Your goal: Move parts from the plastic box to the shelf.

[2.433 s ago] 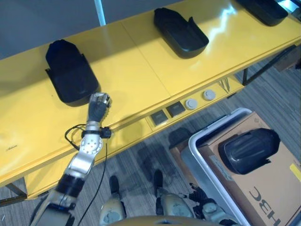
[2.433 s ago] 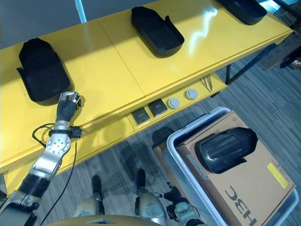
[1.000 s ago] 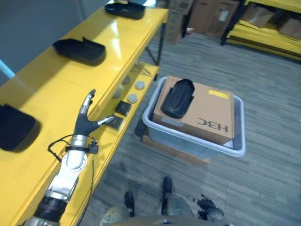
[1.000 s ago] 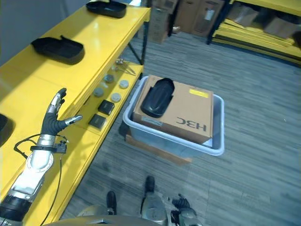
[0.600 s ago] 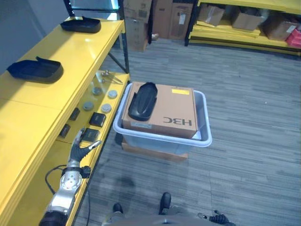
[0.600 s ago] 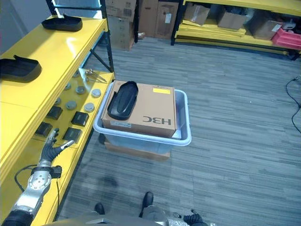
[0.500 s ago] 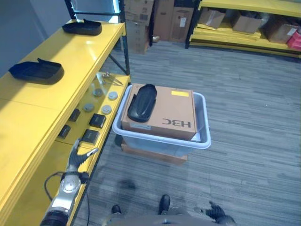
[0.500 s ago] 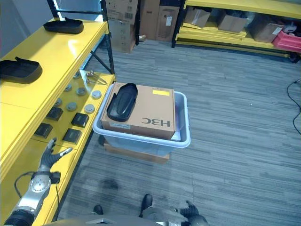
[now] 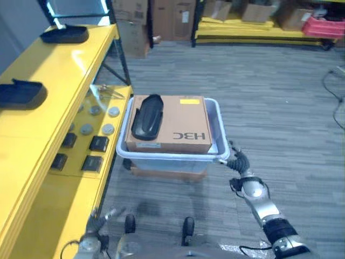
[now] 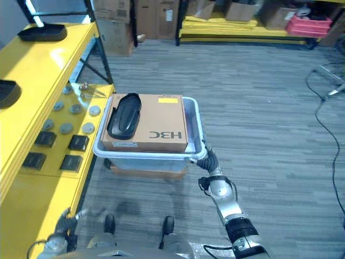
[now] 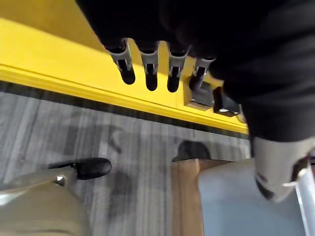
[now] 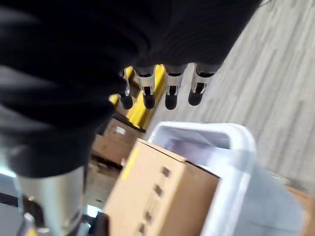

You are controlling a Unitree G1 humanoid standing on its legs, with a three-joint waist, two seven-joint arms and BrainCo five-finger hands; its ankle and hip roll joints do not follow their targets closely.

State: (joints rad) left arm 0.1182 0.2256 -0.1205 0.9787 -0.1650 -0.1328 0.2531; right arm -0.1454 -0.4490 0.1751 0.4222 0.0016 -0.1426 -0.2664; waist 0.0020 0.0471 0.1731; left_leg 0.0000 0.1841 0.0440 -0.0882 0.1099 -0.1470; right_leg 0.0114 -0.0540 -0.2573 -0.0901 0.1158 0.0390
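One part (image 9: 147, 116): black, lies on the carton (image 9: 180, 125) in the plastic box (image 9: 222, 129).
Shelf (image 9: 40, 102): yellow, holds two more black parts (image 9: 20, 93).
Right hand (image 9: 237, 160): fingers straight, at the box's near corner.
Left hand (image 11: 162, 66): relaxed, empty, low beside the shelf.

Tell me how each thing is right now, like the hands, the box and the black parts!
Right hand: open, fingers straight, by the plastic box's corner.
Left hand: open, holding nothing, low beside the shelf.
Plastic box: on a brown carton, holding a cardboard box.
Cardboard box: closed, a black part on top.
Black part: lying on the cardboard box, untouched.
Shelf: other black parts on top.
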